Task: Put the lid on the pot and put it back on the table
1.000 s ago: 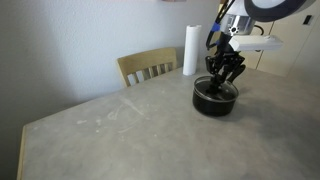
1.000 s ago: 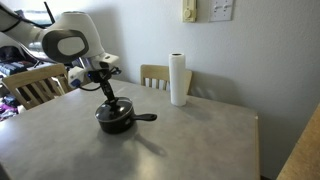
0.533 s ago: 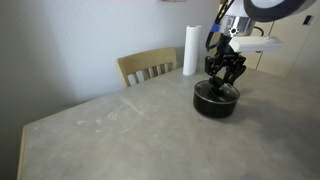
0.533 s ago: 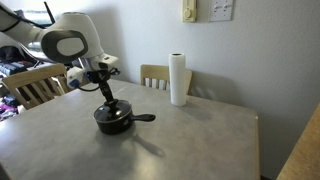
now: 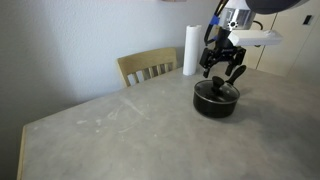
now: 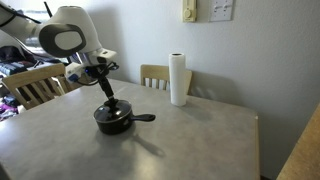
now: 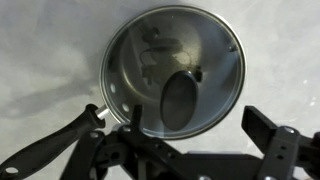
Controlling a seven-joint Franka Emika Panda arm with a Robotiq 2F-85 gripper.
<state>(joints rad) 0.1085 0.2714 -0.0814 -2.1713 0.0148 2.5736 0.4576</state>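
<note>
Gripper (image 5: 222,73): jaws spread wide, holding nothing, poised just above the lid (image 5: 216,91). Lid: seated on the pot (image 5: 214,104). Pot: upright on the table (image 5: 120,130).

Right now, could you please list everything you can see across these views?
pot: one, black, on the table, long handle sticking out sideways
lid: one, clear glass with a metal rim and black knob, sitting on the pot
table: one, light grey mottled top with a pale wooden edge
paper towel roll: one, white, upright near the table's far edge
chairs: two, pale wood, pushed up to the table
wall plates: two, pale, on the wall above the roll
arm: one, white, reaching over the table
gripper: one, black, open, above the lid
</note>
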